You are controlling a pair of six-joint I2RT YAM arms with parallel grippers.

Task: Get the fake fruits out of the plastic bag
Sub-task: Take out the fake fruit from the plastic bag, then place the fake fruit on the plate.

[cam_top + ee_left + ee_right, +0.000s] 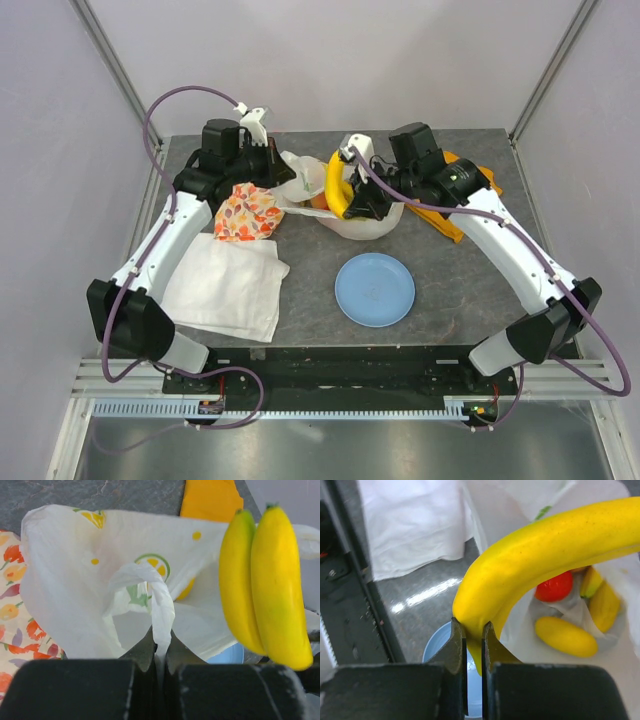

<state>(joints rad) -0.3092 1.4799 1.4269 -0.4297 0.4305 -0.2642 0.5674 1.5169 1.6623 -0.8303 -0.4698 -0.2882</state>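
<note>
The white plastic bag [350,215] lies at the back middle of the table, its mouth open. My left gripper [161,639] is shut on a twisted bag handle [161,605] and holds it up. My right gripper [474,630] is shut on the end of the yellow bananas [545,550], held above the bag; they also show in the top view [337,183] and the left wrist view [265,580]. Inside the bag lie a red round fruit [554,586] and other yellow fruits [566,636].
A light-blue plate [374,288] sits in front of the bag. An orange floral cloth [248,212] and a flat white cloth [225,285] lie to the left. An orange-yellow cloth [450,222] lies under the right arm.
</note>
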